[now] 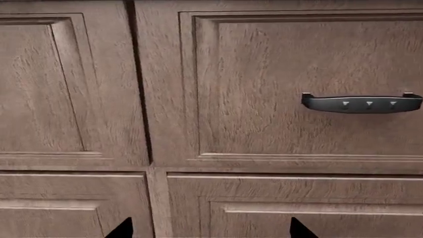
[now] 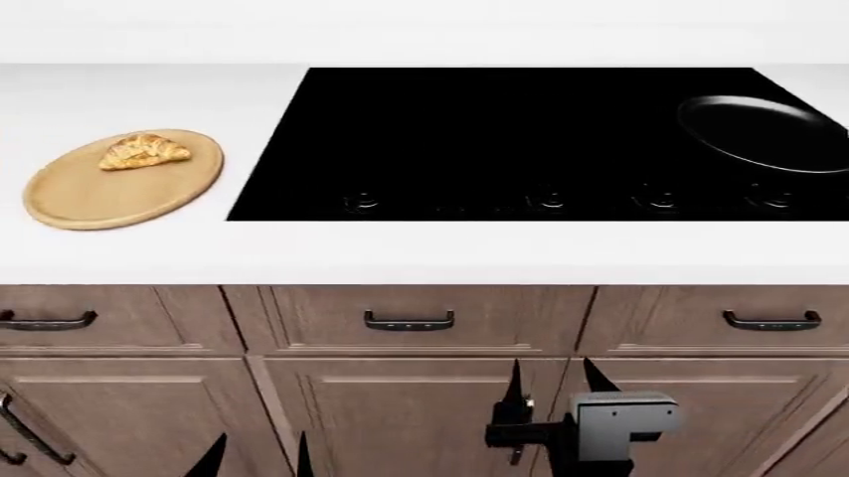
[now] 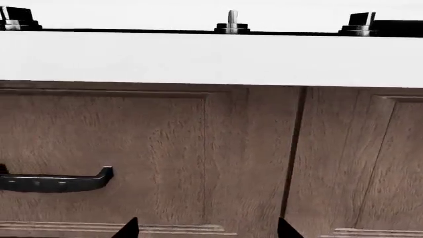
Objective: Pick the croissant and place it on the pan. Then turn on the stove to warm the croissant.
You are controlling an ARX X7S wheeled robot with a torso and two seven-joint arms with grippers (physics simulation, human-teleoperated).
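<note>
In the head view the croissant point(image 2: 143, 151) lies on a round light-wood board point(image 2: 122, 181) at the counter's left. The black pan point(image 2: 763, 131) sits on the right rear of the glossy black stove point(image 2: 518, 139), whose dial marks point(image 2: 551, 202) run along its front edge. My left gripper point(image 2: 258, 455) is low in front of the cabinets, open and empty; in the left wrist view its fingertips point(image 1: 121, 229) stand wide apart. My right gripper point(image 2: 551, 383) is below the counter edge, open and empty. In the right wrist view only its two fingertips point(image 3: 128, 229) show.
The white countertop point(image 2: 398, 248) overhangs brown wooden drawers with dark handles point(image 2: 409, 321). The left wrist view faces a drawer front and its handle point(image 1: 362, 103). The right wrist view faces the counter edge point(image 3: 198, 57) and a handle point(image 3: 56, 181).
</note>
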